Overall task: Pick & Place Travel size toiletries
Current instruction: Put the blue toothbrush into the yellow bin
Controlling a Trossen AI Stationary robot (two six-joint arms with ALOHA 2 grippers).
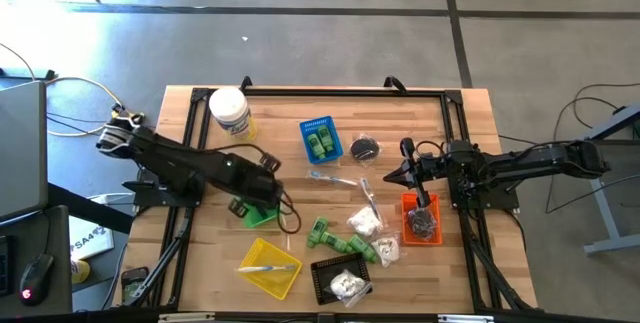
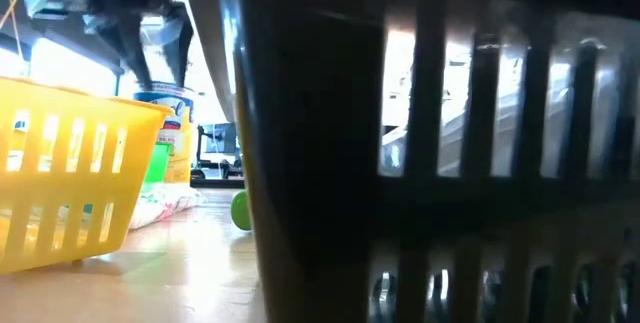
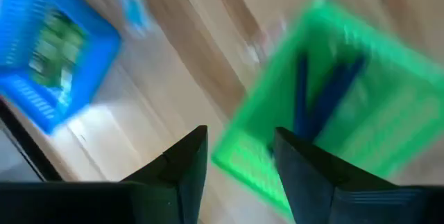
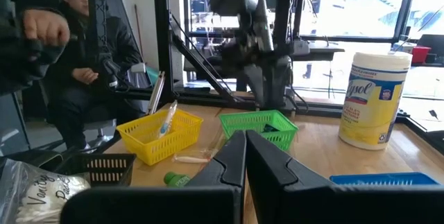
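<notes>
Left hand (image 3: 236, 158) open over green basket (image 3: 333, 113), right hand (image 4: 245, 156) closed, empty.

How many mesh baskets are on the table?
5: blue basket at the back, green basket under the left hand, yellow basket, black basket, orange basket.

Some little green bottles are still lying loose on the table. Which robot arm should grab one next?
Probably the left. Its pincer hangs open over the green basket, close to the loose green bottles. The right pincer looks shut and sits by the orange basket, a bit farther off.
</notes>
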